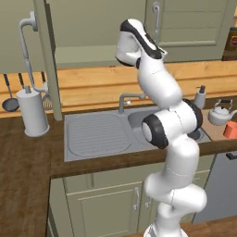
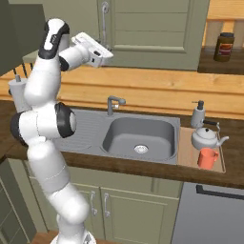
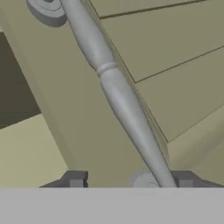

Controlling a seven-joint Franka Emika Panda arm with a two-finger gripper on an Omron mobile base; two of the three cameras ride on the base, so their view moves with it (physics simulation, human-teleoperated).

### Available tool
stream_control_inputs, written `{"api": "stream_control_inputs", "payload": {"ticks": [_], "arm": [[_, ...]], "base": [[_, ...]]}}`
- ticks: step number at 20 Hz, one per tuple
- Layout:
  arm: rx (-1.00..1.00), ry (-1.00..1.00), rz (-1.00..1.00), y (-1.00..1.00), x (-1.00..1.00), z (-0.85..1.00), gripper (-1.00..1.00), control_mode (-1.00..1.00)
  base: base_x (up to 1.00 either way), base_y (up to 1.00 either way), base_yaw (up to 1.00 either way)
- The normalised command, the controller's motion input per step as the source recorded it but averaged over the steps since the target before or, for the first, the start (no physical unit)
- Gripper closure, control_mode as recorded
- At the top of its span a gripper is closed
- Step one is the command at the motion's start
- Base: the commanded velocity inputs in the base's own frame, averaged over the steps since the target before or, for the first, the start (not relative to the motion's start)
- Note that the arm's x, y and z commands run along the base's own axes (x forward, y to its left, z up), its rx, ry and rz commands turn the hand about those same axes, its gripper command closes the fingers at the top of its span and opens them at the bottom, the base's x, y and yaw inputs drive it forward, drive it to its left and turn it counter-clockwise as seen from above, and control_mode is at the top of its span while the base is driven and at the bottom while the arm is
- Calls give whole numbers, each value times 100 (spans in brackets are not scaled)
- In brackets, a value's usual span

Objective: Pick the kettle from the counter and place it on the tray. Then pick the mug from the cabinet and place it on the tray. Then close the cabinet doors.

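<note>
Surface (image 2: pixel 143 167), front edge nearest. Tray (image 2: pixel 187 152) at its right end, just right of the sink (image 2: pixel 138 136). Mug (image 2: pixel 207 158) sits on the tray toward its front edge; kettle (image 2: pixel 206 137) on the tray just behind the mug, spout pointing right. Soap bottle (image 2: pixel 198 114) stands behind the kettle, near the back edge. Both placing steps look finished.

Sink and drainboard (image 1: pixel 97 134) mid-surface. Paper roll (image 1: pixel 32 113) toward the left end, utensils (image 1: pixel 10 95) hanging on the wall behind it.

Farther and higher: arm raised to the cabinet. Pincer (image 3: pixel 131 180) up against the right door (image 2: pixel 152 33), its bar handle (image 3: pixel 118 94) running down between the two tips. Tips stand apart either side of the bar; the bar meets the right one in view, with a wide gap to the left one, so not clenched on it as far as can be seen — cannot tell if a grip is forming. This door looks shut or nearly so.

Left door (image 1: pixel 48 60) stands swung out, edge-on toward the base, with the pale shelf (image 1: pixel 88 55) exposed behind it. Jar (image 2: pixel 224 46) on an open shelf far right.

Left to do, by my reading: the door closing, at least the left one.
</note>
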Motion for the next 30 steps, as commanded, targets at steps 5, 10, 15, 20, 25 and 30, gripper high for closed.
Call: {"api": "stream_control_inputs", "payload": {"ticks": [5, 10, 15, 20, 25, 30], "arm": [[0, 0, 0, 5, -4, -85, -100, -100], [0, 0, 0, 6, -27, -87, -100, -100], [0, 0, 1, 12, -42, -56, -100, -100], [0, -1, 1, 6, -85, 24, -100, -100], [0, 3, 0, 8, -72, 56, -100, -100], [0, 15, 0, 15, -70, 56, -100, -100]], "base": [[0, 0, 0], [0, 0, 0], [0, 0, 0], [0, 0, 0], [0, 0, 0], [0, 0, 0]]}}
